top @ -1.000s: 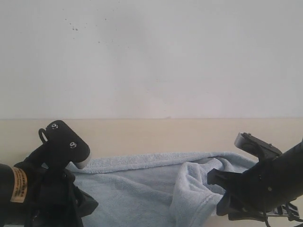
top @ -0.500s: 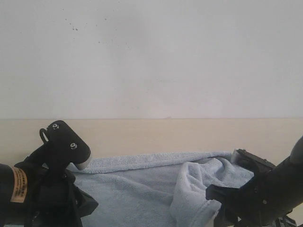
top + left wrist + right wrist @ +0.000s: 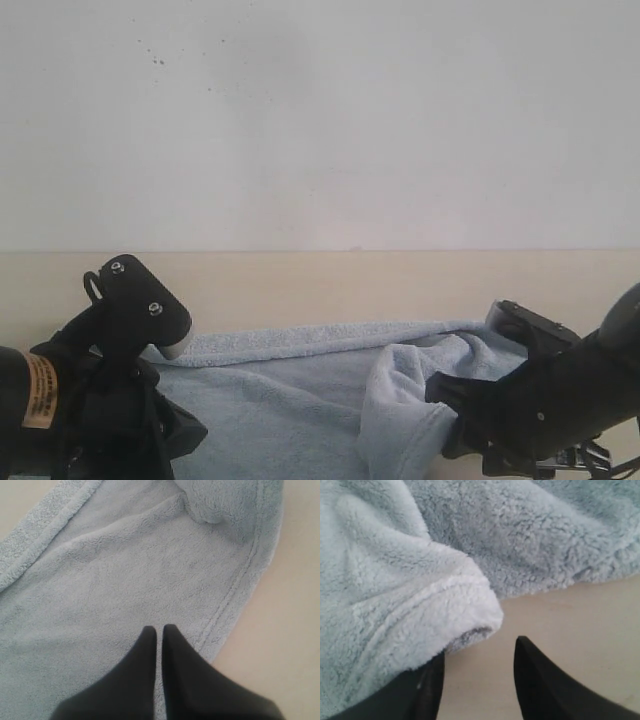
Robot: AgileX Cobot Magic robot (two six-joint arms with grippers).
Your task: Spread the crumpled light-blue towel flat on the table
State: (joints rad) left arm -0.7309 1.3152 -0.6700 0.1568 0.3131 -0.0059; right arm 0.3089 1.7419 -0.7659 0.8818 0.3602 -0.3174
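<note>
The pale blue towel lies across the near part of the beige table, mostly flat, with one thick fold turned over on its right side. My left gripper is shut, its tips hovering over flat towel close to the stitched hem, with nothing between them. My right gripper is open and low over bare table. One of its fingers lies partly under the rolled towel corner; the other finger is clear of the cloth.
The left arm fills the near left and the right arm the near right, both low over the table. A white speckled wall rises behind the table's far edge. Bare table shows behind the towel.
The right arm has dropped lower and shifted left, closing in on the folded right part of the towel. The left arm and the towel's flat part have not moved.
</note>
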